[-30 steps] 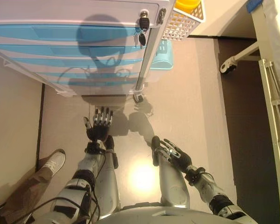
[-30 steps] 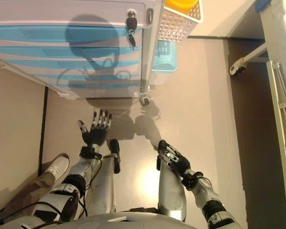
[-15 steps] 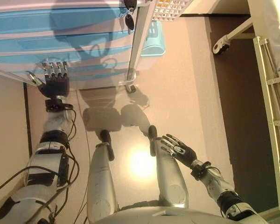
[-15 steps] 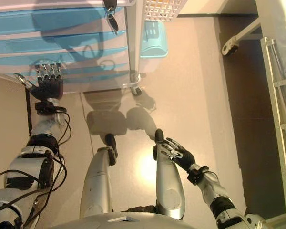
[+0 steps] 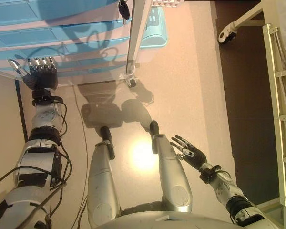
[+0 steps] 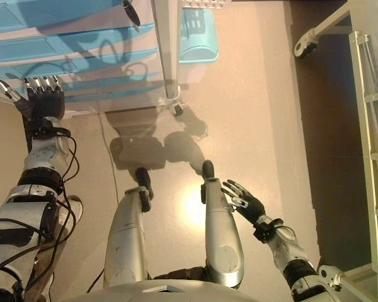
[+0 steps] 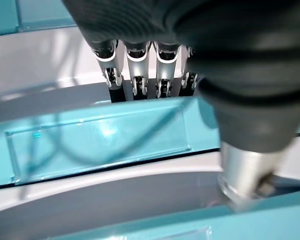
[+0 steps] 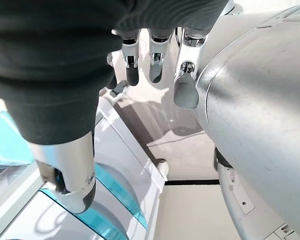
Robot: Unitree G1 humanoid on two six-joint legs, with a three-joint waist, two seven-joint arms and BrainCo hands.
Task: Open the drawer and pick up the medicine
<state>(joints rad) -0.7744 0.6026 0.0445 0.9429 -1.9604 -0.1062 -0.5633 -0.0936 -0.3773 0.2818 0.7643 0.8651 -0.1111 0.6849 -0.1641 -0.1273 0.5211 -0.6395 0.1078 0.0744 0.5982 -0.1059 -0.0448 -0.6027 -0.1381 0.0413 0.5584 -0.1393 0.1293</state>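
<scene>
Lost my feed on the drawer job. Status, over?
Left robot hand open, fingers straight at the lower drawers, no grip. Right robot hand open, idle by the leg. Drawers all closed, medicine not in sight. Nothing in the way.

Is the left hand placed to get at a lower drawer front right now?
Probably yes. The left hand is raised, fingers straight, right at the lower blue drawer fronts, with nothing between them. Contact can't be confirmed. The right hand hangs low, away from the cabinet.
</scene>
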